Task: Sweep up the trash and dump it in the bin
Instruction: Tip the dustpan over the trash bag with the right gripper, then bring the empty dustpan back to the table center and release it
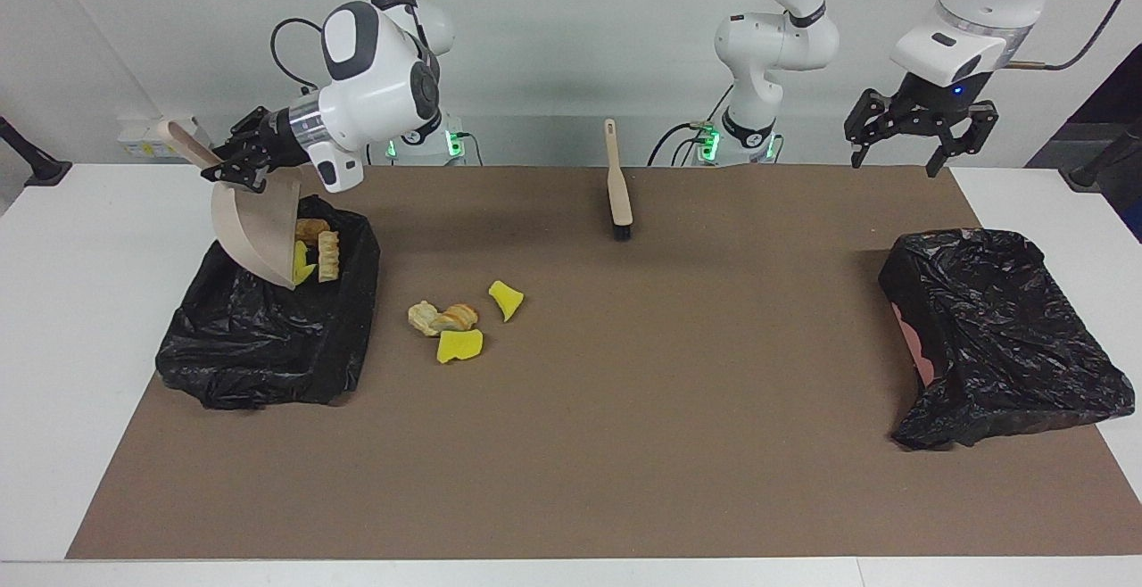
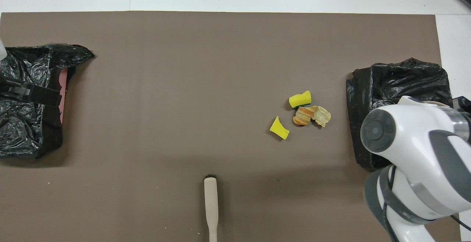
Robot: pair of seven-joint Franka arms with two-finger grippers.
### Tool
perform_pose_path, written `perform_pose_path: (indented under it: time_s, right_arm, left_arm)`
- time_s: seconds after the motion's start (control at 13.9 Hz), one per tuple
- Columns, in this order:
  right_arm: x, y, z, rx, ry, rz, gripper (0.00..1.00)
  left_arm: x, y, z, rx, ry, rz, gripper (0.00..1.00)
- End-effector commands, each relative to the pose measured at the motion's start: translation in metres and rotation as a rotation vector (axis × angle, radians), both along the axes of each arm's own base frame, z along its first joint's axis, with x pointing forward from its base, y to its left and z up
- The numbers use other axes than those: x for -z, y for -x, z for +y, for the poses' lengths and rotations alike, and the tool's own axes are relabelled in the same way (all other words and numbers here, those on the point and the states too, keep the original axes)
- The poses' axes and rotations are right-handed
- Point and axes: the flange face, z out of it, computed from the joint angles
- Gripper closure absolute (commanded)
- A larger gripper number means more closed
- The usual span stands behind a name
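Note:
My right gripper point(image 1: 234, 161) is shut on the handle of a beige dustpan point(image 1: 254, 230) and holds it tipped steeply over a bin lined with a black bag point(image 1: 268, 337) at the right arm's end. A yellow sponge bit point(image 1: 301, 264) and tan lumps point(image 1: 323, 252) sit at the pan's lower lip, over the bin. Several scraps lie on the brown mat beside that bin: two yellow sponge bits point(image 1: 506, 300) point(image 1: 459, 346) and tan lumps point(image 1: 443, 317). They also show in the overhead view point(image 2: 300, 99) point(image 2: 279, 128) point(image 2: 311, 115). My left gripper point(image 1: 899, 159) is open, empty and raised.
A beige hand brush point(image 1: 617, 186) lies on the mat near the robots, mid-table; it also shows in the overhead view point(image 2: 211, 205). A second bin with a black bag point(image 1: 999, 328) stands at the left arm's end. The right arm point(image 2: 415, 161) covers part of the first bin from above.

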Motion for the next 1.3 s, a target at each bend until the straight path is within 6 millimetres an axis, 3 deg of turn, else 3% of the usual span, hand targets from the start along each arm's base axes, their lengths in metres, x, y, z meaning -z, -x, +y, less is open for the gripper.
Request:
perform_pose_path:
  time_s: [0.0, 0.14, 0.29, 0.65, 1.01, 1.23]
  right_arm:
    - [-0.063, 0.001, -0.014, 0.052, -0.152, -0.021, 1.00]
    - [-0.092, 0.004, -0.012, 0.104, -0.225, -0.066, 1.00]
    - [-0.099, 0.009, 0.001, 0.190, -0.372, -0.133, 1.00]
    - [-0.078, 0.023, 0.055, 0.620, -0.651, -0.427, 1.00]
    - [-0.027, 0.007, 0.163, 1.027, -0.732, -0.677, 1.00]
    - [0.008, -0.005, 0.227, 1.187, -0.760, -0.771, 1.00]
  left_arm:
    - [-0.005, 0.001, 0.003, 0.002, -0.012, 0.006, 0.00]
    - [-0.005, 0.000, 0.006, -0.004, -0.012, 0.006, 0.00]
    - [-0.005, 0.000, 0.009, -0.010, -0.012, 0.006, 0.00]
    - [-0.001, 0.004, 0.025, -0.043, -0.002, 0.040, 0.00]
    - [-0.003, 0.005, 0.029, -0.050, 0.031, 0.040, 0.00]
    - [-0.003, 0.006, 0.029, -0.050, 0.029, 0.043, 0.00]
